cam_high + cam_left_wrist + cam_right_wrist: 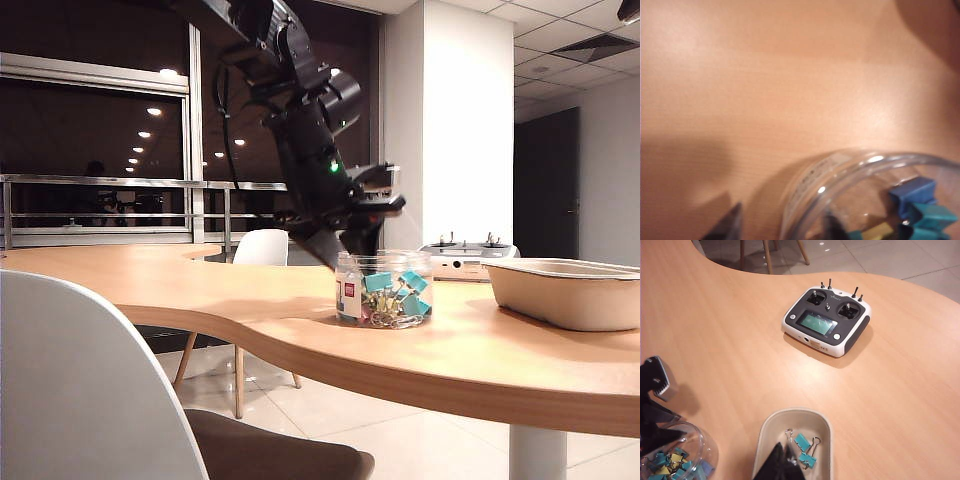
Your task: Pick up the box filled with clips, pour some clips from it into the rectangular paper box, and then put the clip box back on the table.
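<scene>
Clear plastic clip box point(384, 289) upright on table point(200, 280), left of paper box point(570, 292), well apart. Few clips point(804, 450) already in paper box. Left gripper point(350, 243) at jar mouth, jaws parted, one finger point(832, 227) inside rim, one outside; grip looks released. Risk: inner finger snags rim on withdrawal, tips jar, spills clips. Right gripper point(782, 462) clenched, empty, above paper box.

The table point(300, 300) is light wood, smooth with a soft shine. The box filled with clips point(384, 289) is clear, shiny plastic with a paper label. The clips point(805, 449) have thin silver wire handles. The rectangular paper box point(570, 291) is dull, beige paper pulp. The remote controller point(827, 322) is smooth white and grey plastic.
</scene>
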